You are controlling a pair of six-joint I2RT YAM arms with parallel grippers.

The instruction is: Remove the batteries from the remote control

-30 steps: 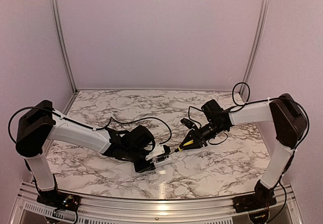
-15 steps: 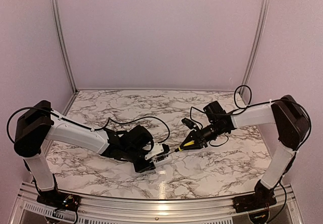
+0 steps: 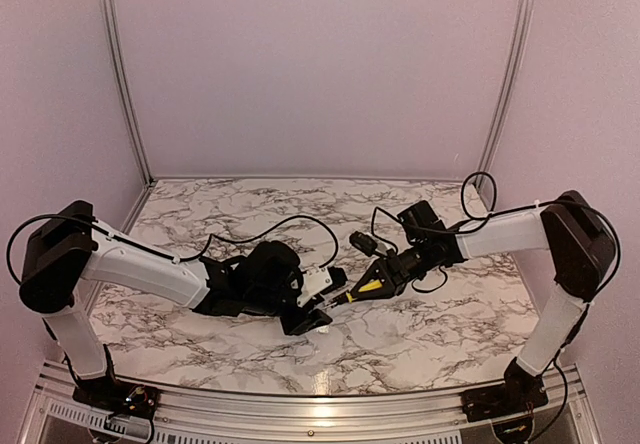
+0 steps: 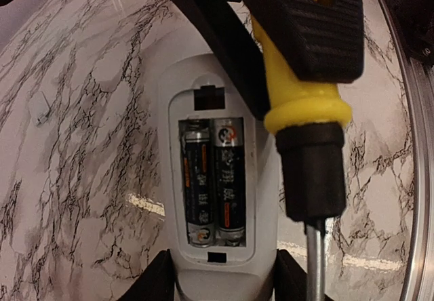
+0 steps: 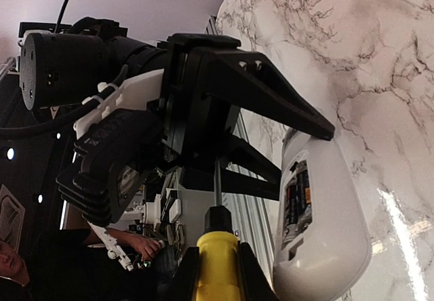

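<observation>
Both claws have moved up and kept their grip width since a second ago.

Top view: left claw (image 3: 312,300) grips the remote (image 3: 318,282) over the desk (image 3: 430,339), near centre. The right claw (image 3: 378,280) is clamped on a yellow tool (image 3: 362,288), its tip at the remote.

Left wrist: cover absent, both batteries (image 4: 213,182) seated in the bay.

Right wrist: tool shaft beside the bay.

Judged early: both batteries remain to be removed.

Remote control (image 4: 169,179): my left gripper (image 4: 220,286) is clamping its near end.
Batteries (image 4: 214,182): lying side by side inside it.
Yellow-handled tool (image 4: 306,114): crossing its right edge.
</observation>
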